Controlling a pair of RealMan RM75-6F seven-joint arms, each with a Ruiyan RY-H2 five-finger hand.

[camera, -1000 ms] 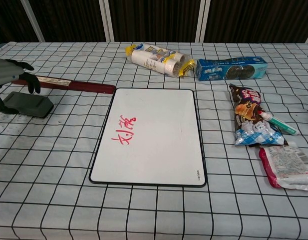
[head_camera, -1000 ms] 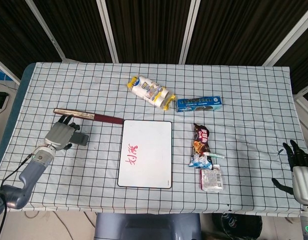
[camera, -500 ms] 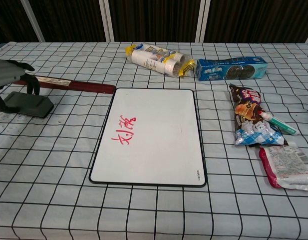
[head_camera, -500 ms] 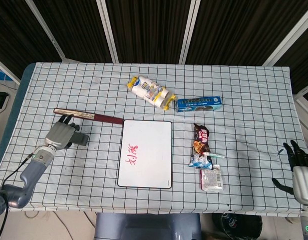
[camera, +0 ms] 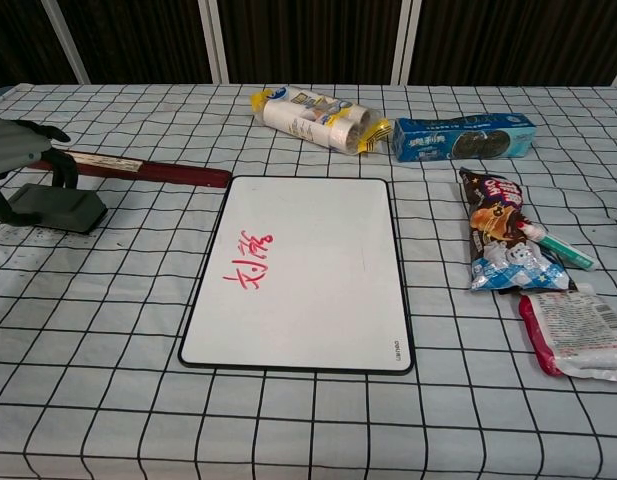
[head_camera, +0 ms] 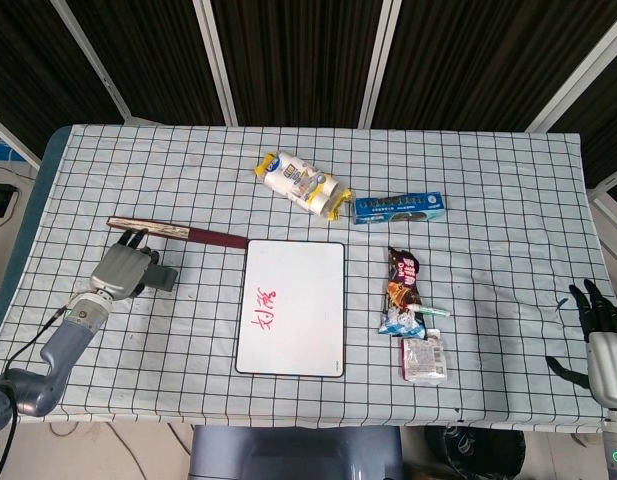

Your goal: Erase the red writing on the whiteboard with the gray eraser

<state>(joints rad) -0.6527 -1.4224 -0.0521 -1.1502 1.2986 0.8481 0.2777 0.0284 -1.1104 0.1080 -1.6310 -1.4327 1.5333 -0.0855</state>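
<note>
The whiteboard (head_camera: 300, 330) (camera: 318, 300) lies flat in the middle of the table, with red writing (head_camera: 263, 305) (camera: 246, 262) near its left edge. The gray eraser (head_camera: 164, 279) (camera: 66, 210) rests on the cloth left of the board. My left hand (head_camera: 122, 267) (camera: 14, 146) arches over the eraser's left end, a finger behind it and the thumb in front; no firm grip shows. My right hand (head_camera: 602, 334) hangs at the table's near right corner, fingers spread and empty, far from the board. The chest view does not show it.
A dark red ruler (head_camera: 188, 233) (camera: 138, 168) lies just behind the eraser. A white and yellow pack (head_camera: 301, 185) (camera: 313, 115) and a blue box (head_camera: 398, 208) (camera: 463, 137) sit beyond the board. Snack bags (head_camera: 403, 290) (camera: 498, 240) lie to its right.
My left hand has stayed in place and its fingers have closed a little around the eraser. The eraser has stayed in place. The right hand has not moved.
</note>
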